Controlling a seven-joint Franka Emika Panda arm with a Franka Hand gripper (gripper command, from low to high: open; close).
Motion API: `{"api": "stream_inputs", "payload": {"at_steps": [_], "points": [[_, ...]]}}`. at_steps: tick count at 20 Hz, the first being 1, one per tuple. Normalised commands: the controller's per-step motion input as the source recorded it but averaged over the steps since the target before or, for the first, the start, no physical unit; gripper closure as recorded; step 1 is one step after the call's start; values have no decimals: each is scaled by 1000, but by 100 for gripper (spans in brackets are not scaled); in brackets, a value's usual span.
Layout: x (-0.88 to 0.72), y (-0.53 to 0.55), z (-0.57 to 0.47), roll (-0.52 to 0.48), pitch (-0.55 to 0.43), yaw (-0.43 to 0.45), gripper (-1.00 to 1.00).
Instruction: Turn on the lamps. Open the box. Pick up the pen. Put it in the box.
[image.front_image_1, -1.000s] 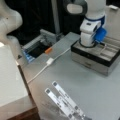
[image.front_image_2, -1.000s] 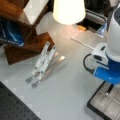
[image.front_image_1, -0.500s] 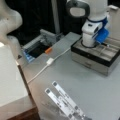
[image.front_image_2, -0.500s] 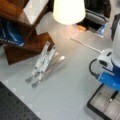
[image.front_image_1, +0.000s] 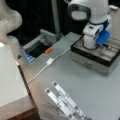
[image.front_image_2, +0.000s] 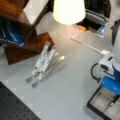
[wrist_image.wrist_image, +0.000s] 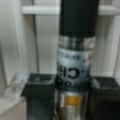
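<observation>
You can read part of a printed band on the pen in the wrist view: large dark letters that look like "CII" on a pale silvery label, with smaller lines above and below too blurred to make out. Below that band sits a small orange-yellow mark on the silvery barrel; the upper part of the pen is plain black.

The box stands open at a front view's right, its black rim and silver-grey sides showing, and the pale lining inside is split into long compartments by light dividers. In the wrist view those dividers run upright behind the pen, with a white crossbar at the top. In a front view the box shows only its near corner and two grey compartments; the thin dark object over them is the pen in your hand.

Your hand hangs over the box's inside, low among the compartments, with the blue part of the wrist just above it. In the wrist view the two black fingers sit on either side of the pen's barrel, closed narrowly against it, so the hand is holding the pen upright in that picture.

On the counter a white cable runs away from the box, and two long white strips lie near a front view's bottom. The lamp glows brightly at a front view's top.
</observation>
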Motion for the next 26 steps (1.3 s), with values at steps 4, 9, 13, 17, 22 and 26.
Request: {"api": "stream_inputs", "payload": {"at_steps": [4,9,13,17,22,26], "points": [[110,99,-29,-132,11,5,100],[103,99,-70,-146,2,28,-100],[127,133,-75,-196,-24,34,-100],[129,148,-25,-207,-39,23,-100],[119,147,-3,-215,-36,27,-100],[86,102,55,-227,-14,52,-100]]}}
